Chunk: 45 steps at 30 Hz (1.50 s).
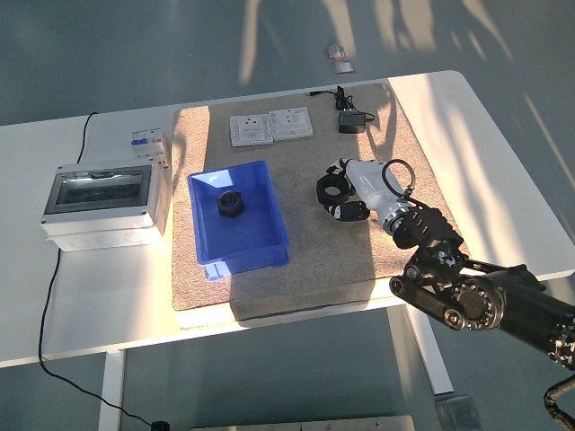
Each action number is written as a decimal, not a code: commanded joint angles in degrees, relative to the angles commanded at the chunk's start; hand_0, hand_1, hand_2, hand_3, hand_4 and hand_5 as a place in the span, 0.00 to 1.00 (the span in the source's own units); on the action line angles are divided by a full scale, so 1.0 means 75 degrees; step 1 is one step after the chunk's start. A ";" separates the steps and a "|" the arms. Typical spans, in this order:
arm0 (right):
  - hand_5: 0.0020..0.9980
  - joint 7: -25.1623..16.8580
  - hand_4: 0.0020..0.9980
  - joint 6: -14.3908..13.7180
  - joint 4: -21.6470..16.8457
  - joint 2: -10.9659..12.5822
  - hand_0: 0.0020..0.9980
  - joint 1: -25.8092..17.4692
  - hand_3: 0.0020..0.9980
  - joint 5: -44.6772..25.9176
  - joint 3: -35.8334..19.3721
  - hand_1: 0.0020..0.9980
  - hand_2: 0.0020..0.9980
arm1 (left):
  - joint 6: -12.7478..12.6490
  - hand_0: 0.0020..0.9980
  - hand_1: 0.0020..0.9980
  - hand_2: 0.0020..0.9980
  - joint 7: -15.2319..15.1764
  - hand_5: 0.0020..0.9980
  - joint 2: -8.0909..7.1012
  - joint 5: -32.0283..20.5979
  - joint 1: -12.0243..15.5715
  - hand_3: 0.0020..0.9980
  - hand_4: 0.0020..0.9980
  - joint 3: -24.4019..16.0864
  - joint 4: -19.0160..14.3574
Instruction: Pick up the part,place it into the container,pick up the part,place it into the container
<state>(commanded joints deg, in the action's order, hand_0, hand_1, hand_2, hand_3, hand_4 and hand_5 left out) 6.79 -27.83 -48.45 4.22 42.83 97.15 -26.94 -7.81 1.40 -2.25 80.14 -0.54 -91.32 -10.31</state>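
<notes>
My right hand closes on the black ring mid-desk, to carry it to the blue bin, which already holds one.

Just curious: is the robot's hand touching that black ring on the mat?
Touching. In the head view, the right hand has its fingers closed around the black ring.
</notes>
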 joint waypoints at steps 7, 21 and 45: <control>0.00 -0.1121 0.34 -0.0088 -0.1253 0.0061 0.78 0.0235 0.55 -0.0040 -0.0221 0.44 0.41 | -0.0002 0.67 0.67 0.65 0.0010 0.76 -0.0003 0.0041 0.0016 0.77 0.80 -0.0031 0.0000; 0.00 -0.0978 0.33 0.2259 -0.1700 -0.0112 0.83 0.0494 0.65 0.0612 0.0456 0.66 0.68 | -0.0014 0.67 0.67 0.65 0.0005 0.76 -0.0005 0.0002 -0.0025 0.77 0.80 -0.0021 0.0000; 0.17 -0.1125 0.57 0.2099 -0.1408 -0.0086 1.00 0.0449 0.83 0.0425 0.0550 0.93 0.92 | -0.0020 0.67 0.67 0.65 0.0020 0.76 -0.0003 0.0054 -0.0030 0.77 0.80 -0.0047 0.0000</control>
<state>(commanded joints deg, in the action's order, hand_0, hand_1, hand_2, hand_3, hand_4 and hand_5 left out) -1.65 -12.08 -59.01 3.58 46.20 100.33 -22.81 -7.96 1.55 -2.27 80.55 -0.76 -91.67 -10.31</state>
